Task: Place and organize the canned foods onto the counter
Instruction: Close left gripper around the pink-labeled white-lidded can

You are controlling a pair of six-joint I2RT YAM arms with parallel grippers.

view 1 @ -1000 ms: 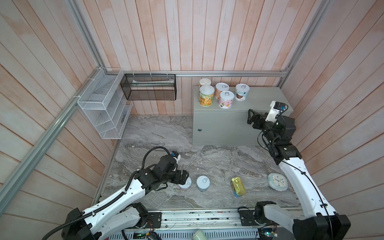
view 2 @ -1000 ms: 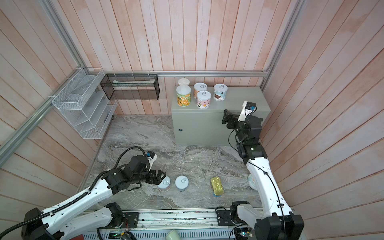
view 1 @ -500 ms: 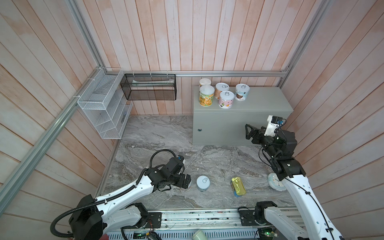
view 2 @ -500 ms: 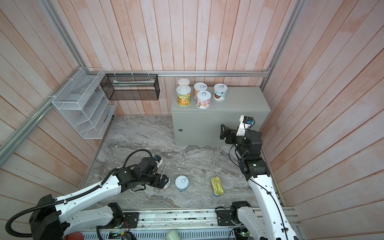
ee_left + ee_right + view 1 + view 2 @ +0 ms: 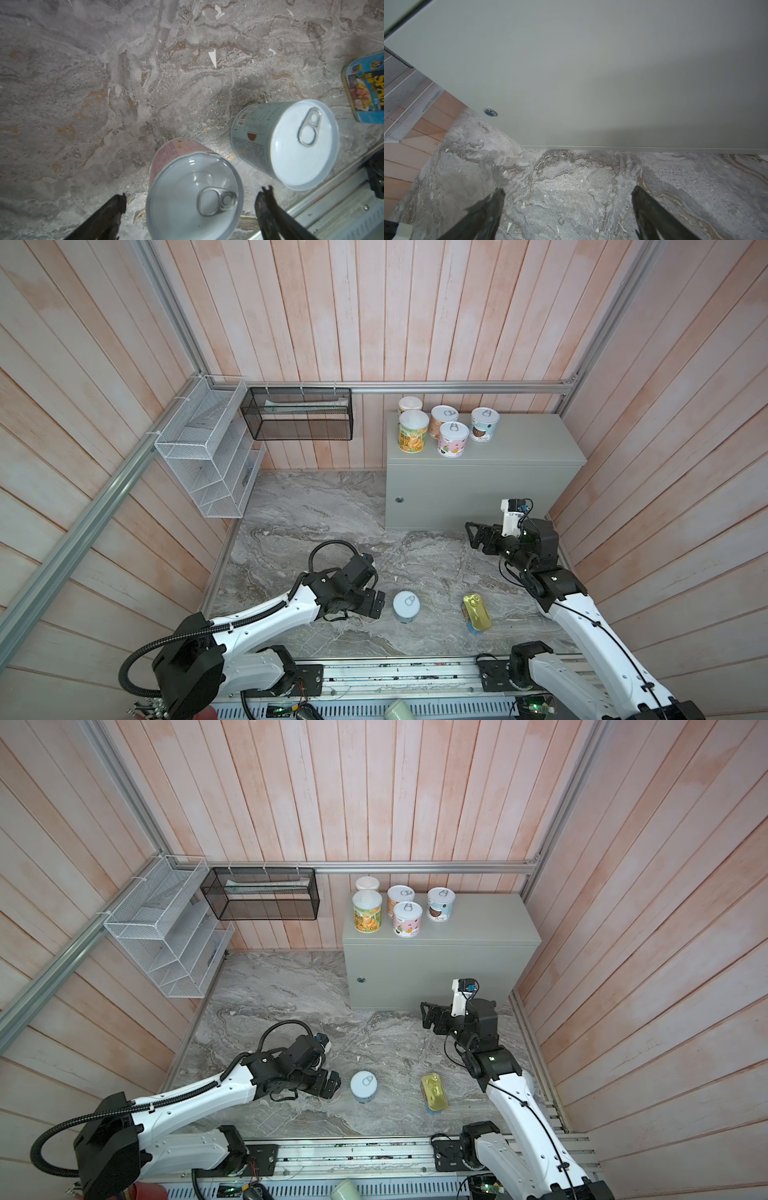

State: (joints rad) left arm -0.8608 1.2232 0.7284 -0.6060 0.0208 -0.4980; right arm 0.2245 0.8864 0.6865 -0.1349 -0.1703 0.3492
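Far left, a white wire rack and a black mesh basket hang on the plank wall. On the marble surface near the front rail, the left end effector sits low with its jaws released and spread wide. In the left wrist view its fingers flank an upright pink-labelled can with a gap on each side, so nothing is grasped. Just beside this, to the right and not touching, stands a pale-blue can, pull-tab up. Further right is a gold oblong tin, gold lid up, with a blue label on its side. The grey metal bench stands against the back wall, with its round lock low on the front. Five cans are clustered at its left rear corner: a yellow-green can with a white lid, a whitish can behind it, a peach can, a pink-and-white can and a light-blue can. The right end effector hangs before the bench front, above the marble — jaws apart and empty
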